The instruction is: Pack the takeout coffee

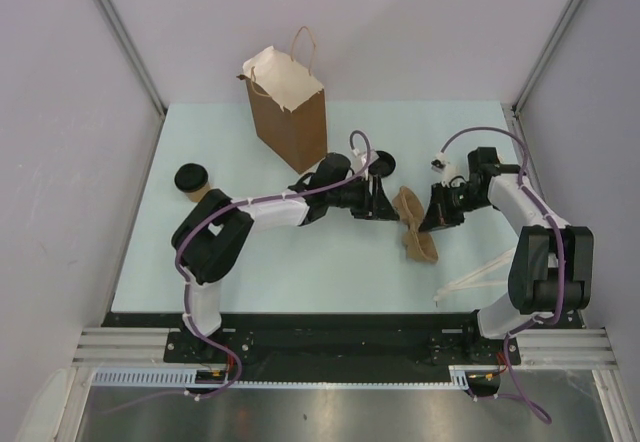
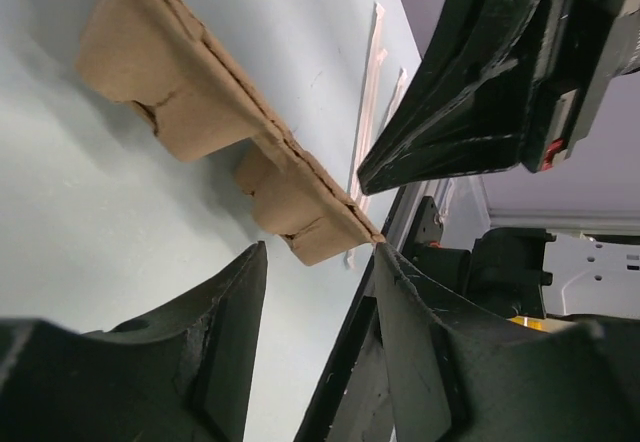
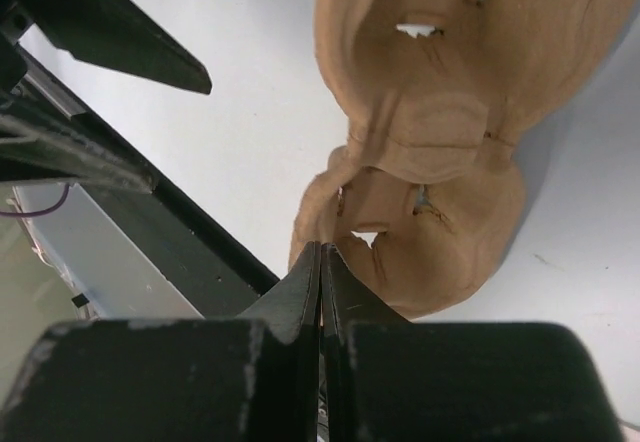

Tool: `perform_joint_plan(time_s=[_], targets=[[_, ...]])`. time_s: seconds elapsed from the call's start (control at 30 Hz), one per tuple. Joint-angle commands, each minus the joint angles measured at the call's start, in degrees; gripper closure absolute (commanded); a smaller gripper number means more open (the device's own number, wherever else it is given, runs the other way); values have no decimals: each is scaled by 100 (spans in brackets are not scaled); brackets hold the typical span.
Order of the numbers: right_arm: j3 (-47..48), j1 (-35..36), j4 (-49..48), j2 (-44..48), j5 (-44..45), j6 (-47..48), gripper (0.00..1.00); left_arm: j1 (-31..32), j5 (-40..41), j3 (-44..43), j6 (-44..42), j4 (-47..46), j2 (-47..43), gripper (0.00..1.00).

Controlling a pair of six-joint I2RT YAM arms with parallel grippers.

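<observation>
At the left end effector, jaws partly spread and nothing gripped; a clear gap between its two black fingers, and just ahead of that gap the near end of the brown moulded-pulp carrier tray, close to one fingertip. At the right end effector, jaws pressed fully together, tips meeting right at the rim of the same tray; cannot tell if gripping that rim or merely touching it. Both facing each other across the tray, near the middle of the table and a little toward its right edge, with little slack between their tips. Open room toward the near edge in front of both, and across much of the left half of the table. By the near-right corner, a few pale strips lying flat. Just beyond the left end effector, toward the far edge, a round black shape, too hidden to name. At the far edge, left of centre, the tall brown paper bag, upright, mouth open, twine handles up. Well apart from both end effectors, the takeout coffee: upright by the left edge, black lid on, just beside the left arm's elbow, far to the left of the left end effector and untouched.
</observation>
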State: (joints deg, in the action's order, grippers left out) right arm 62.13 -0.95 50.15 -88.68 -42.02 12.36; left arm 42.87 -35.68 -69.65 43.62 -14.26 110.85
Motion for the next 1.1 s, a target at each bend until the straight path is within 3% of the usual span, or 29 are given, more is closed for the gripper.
perform_joint_plan(time_s=[0.0, 0.2, 0.3, 0.43, 0.57, 0.7, 1.07], targets=[[-166, 77, -93, 264, 290, -137, 100, 283, 96, -66, 253, -358, 86, 47], [-166, 280, -111, 439, 414, -190, 100, 380, 307, 56, 586, -367, 130, 47], [-166, 280, -111, 519, 449, -208, 88, 380, 439, 144, 569, -279, 69, 49], [-148, 262, -49, 571, 519, -190, 83, 389, 544, 92, 534, -86, 156, 53], [-122, 367, -119, 554, 388, -313, 62, 389, 554, 39, 534, -50, 279, 65], [-122, 770, -181, 317, 448, -445, 62, 362, 501, 118, 587, -138, 192, 72], [-113, 1676, -602, 36, 1020, -1059, 60, -367, 492, 1128, 271, 388, -1161, 69]])
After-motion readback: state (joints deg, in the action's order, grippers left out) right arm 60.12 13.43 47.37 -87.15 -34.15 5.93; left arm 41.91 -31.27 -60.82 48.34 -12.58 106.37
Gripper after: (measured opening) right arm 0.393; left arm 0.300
